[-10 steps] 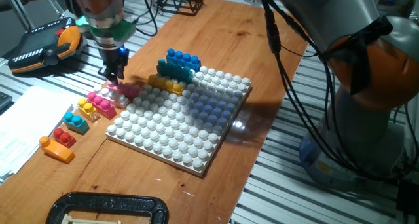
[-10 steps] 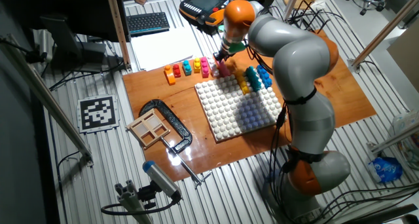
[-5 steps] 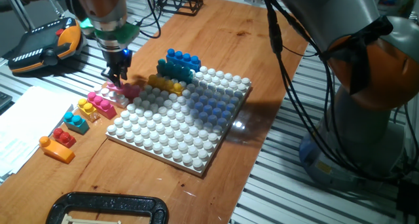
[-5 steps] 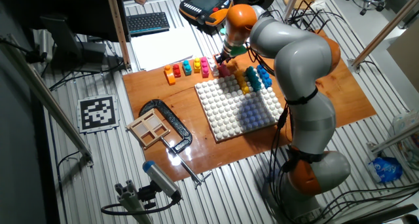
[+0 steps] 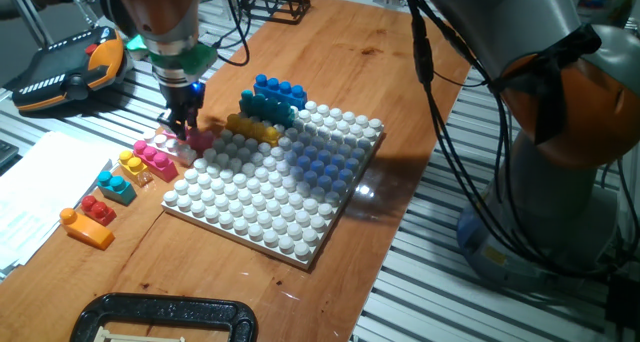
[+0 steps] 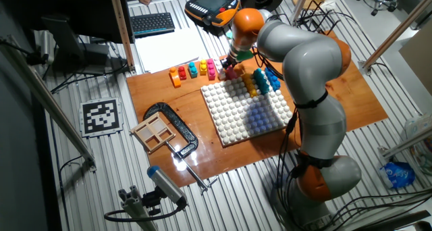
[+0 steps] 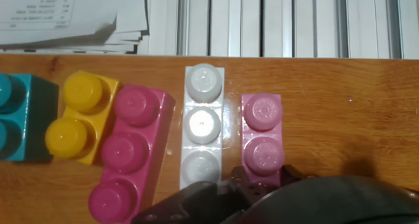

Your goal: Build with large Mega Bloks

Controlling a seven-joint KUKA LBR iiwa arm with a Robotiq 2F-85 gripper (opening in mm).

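Note:
My gripper hangs low at the baseplate's far left corner, over a pink Mega Blok lying on the wood. In the hand view its dark fingertips stand either side of that pink brick's near end, apart from each other, gripper open. Beside it lie a white three-stud brick, a magenta brick, a yellow one and a teal one. A blue, teal and yellow group sits at the back of the white baseplate.
Further left on the wood lie red and orange bricks. Papers lie past the table edge. A black clamp sits at the front, and a teach pendant at the back left.
My gripper has moved a little lower, still over the pink brick. The bricks have not moved.

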